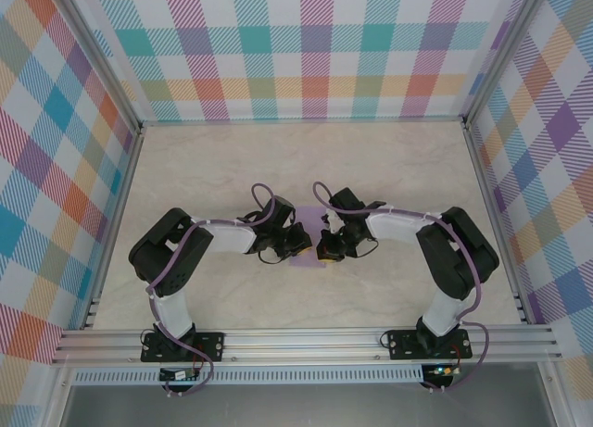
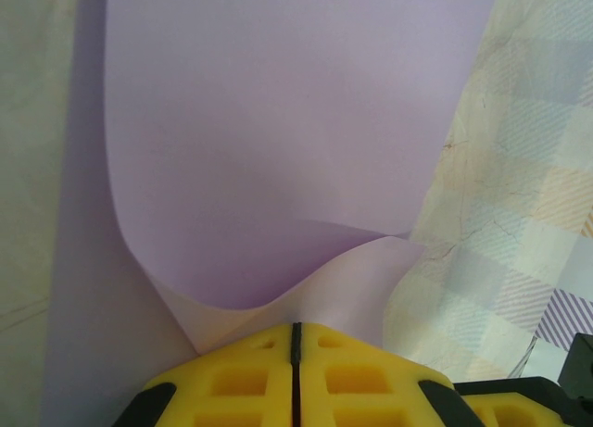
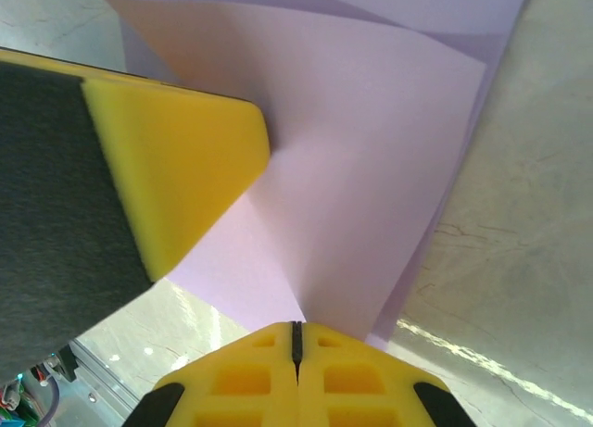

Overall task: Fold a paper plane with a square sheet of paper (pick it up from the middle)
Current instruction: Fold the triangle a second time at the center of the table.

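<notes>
- Top view: both arms bend inward at the middle of the table (image 1: 232, 168), where the left gripper (image 1: 302, 251) and right gripper (image 1: 326, 251) meet over the square sheet of paper (image 1: 309, 210).
- Left wrist: the jaws are pinched together on the sheet's curled edge.
- Right wrist: the jaws are clamped on the raised sheet.

High rear overhead view; two close wrist views, both onto the paper (image 2: 278, 168)
</notes>
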